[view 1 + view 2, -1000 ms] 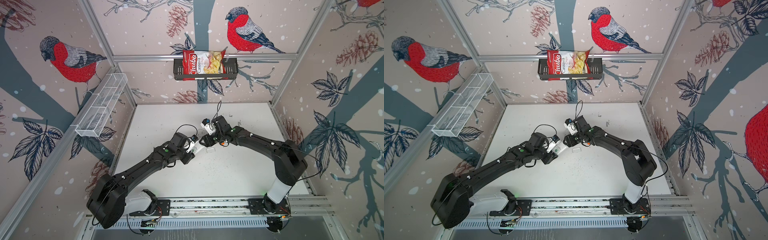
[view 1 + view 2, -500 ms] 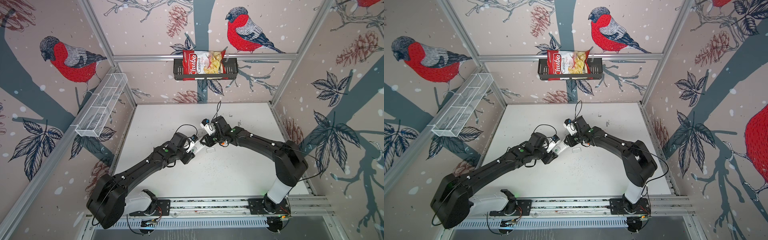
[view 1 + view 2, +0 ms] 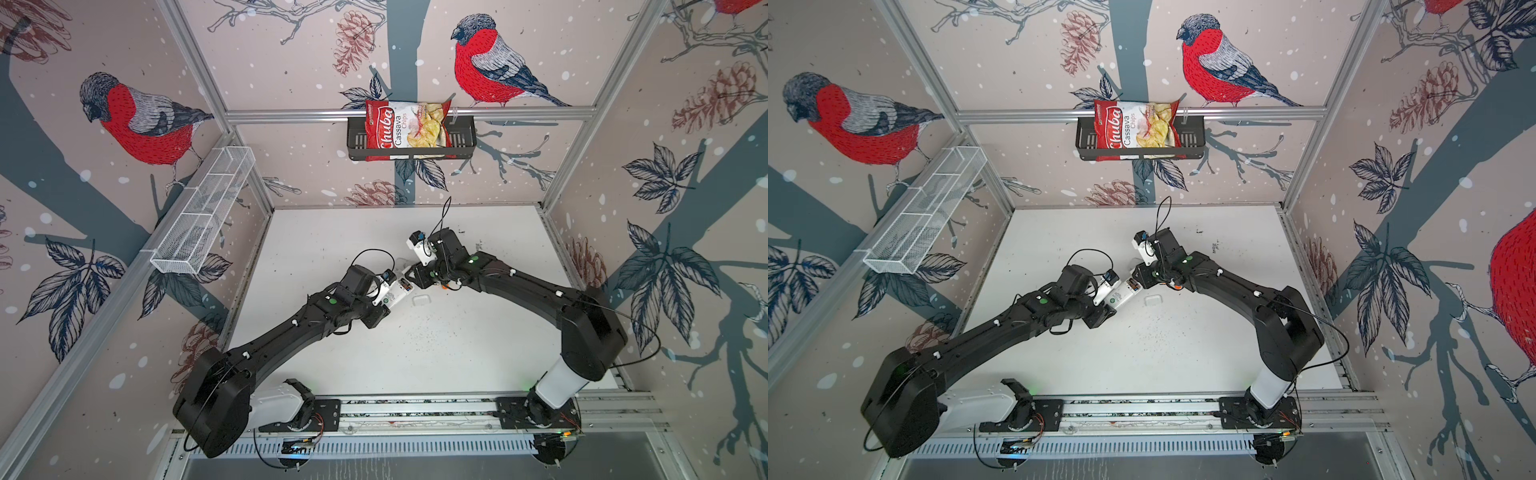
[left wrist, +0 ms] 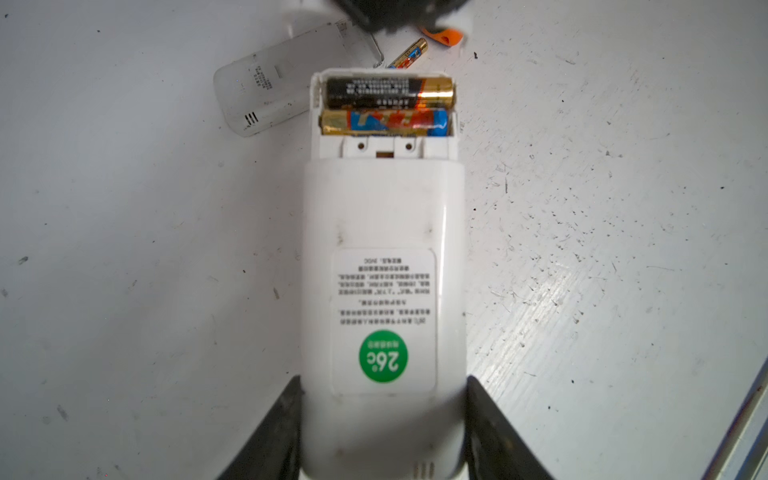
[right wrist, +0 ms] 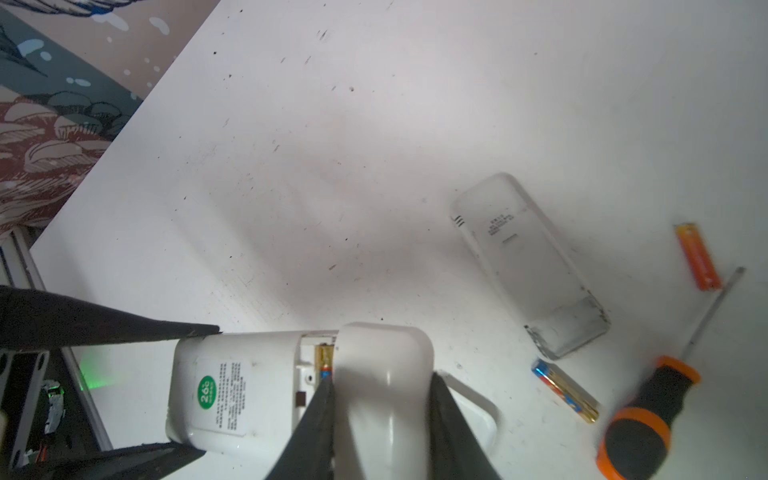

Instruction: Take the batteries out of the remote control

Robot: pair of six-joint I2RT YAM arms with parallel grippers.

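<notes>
My left gripper (image 4: 382, 378) is shut on the white remote control (image 4: 382, 216), held back up, with its green sticker showing. The compartment at its far end is uncovered, and two batteries lie in it side by side: a black-and-gold one (image 4: 388, 93) and a gold-and-blue one (image 4: 384, 122). My right gripper (image 5: 382, 378) is shut on a white curved battery cover (image 5: 384, 361), just at that end of the remote (image 5: 232, 374). In both top views the two grippers (image 3: 388, 299) (image 3: 1136, 276) meet mid-table.
On the table lie a second, paler remote (image 5: 528, 266), a loose orange battery (image 5: 698, 257), a blue-and-gold battery (image 5: 565, 390), an orange-and-black screwdriver (image 5: 648, 415) and another white cover (image 3: 420, 300). A chip bag (image 3: 409, 126) sits in the back-wall basket. A wire basket (image 3: 203, 216) hangs on the left wall.
My right gripper's jaws have closed on the battery cover at the remote's end. The left arm and the remote have stayed where they were.
</notes>
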